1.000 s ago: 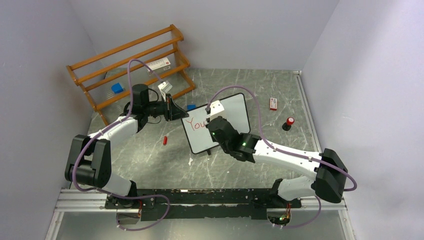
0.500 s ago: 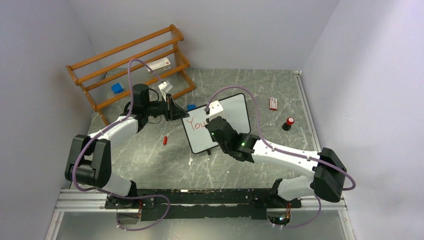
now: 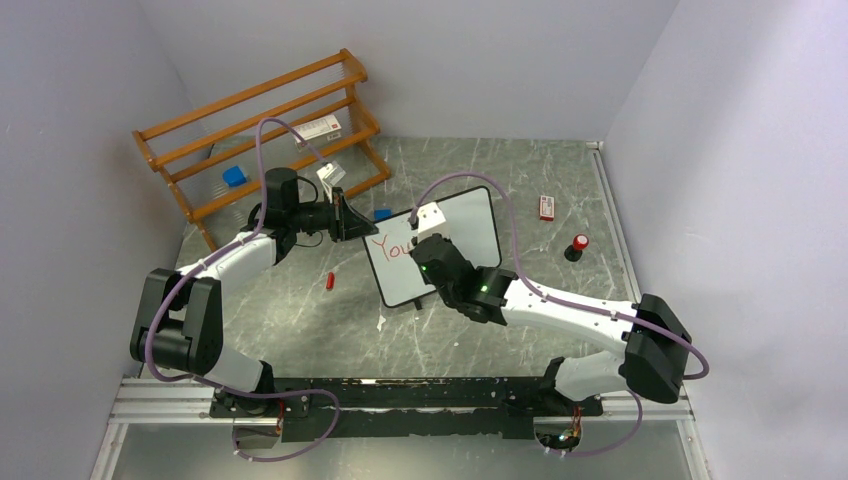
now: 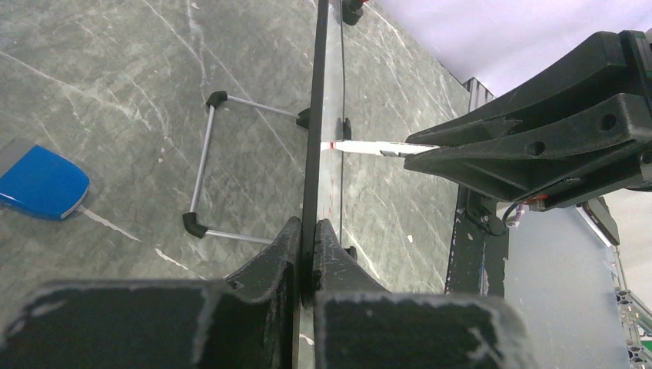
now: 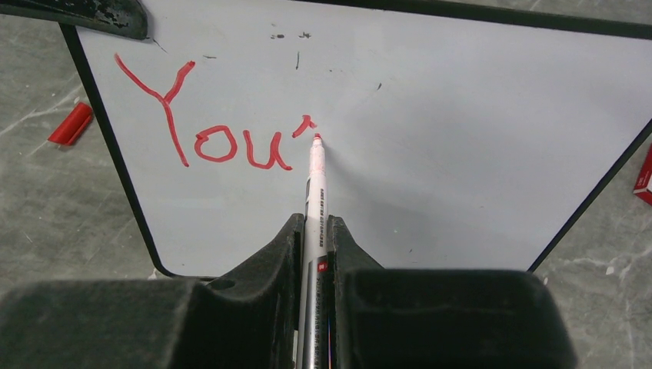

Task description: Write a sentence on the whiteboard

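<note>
**Early in the first line, marker at the apostrophe**

The whiteboard [image 3: 475,225] stands propped on its wire stand [image 4: 201,169] near the middle of the desk [image 3: 300,335]. The sentence [image 5: 223,142] reads only "You'" in red, so most of the writing is judged to lie ahead. The marker [image 5: 313,184] has its tip at the foot of the apostrophe.

The right tool [image 5: 315,223] is clamped on the marker's barrel. The left tool [image 4: 309,224] pinches the board's left edge, steadying it.

The next move likely calls for a short shift right to form "re", with light pressure so the board does not tip.

A red cap [image 5: 71,124] lies just left of the board and a blue block [image 4: 42,184] lies behind it. A wooden rack [image 3: 260,120] stands far left, and a small box [image 3: 546,207] lies well apart to the right. Nothing blocks the blank area.
</note>
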Motion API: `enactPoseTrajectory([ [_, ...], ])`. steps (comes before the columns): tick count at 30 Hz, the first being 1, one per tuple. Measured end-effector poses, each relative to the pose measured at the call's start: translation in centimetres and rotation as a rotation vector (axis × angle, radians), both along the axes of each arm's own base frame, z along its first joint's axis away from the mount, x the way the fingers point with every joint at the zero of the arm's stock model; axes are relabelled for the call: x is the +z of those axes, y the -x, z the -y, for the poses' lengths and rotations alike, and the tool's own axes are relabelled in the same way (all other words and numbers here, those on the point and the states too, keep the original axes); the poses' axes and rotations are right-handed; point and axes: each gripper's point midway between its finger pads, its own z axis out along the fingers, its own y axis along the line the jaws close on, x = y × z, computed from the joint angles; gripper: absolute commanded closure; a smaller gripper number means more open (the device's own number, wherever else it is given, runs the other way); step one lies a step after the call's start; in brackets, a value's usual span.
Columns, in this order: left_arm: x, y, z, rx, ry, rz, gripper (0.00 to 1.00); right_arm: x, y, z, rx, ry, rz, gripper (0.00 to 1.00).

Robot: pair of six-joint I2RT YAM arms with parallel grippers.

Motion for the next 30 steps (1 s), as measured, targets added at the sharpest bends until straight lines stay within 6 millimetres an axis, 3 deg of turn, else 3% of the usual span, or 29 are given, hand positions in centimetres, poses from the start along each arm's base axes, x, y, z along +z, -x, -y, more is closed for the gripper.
enactPoseTrajectory([
  [15,0.0,0.0,0.0,0.000,0.000,0.000,0.95,-1.6,0.9,1.1,-0.012,0.022,-0.044,1.00],
  [30,0.0,0.0,0.0,-0.001,-0.001,0.000,0.95,-1.2,0.7,0.9,-0.006,0.018,-0.028,1.00],
])
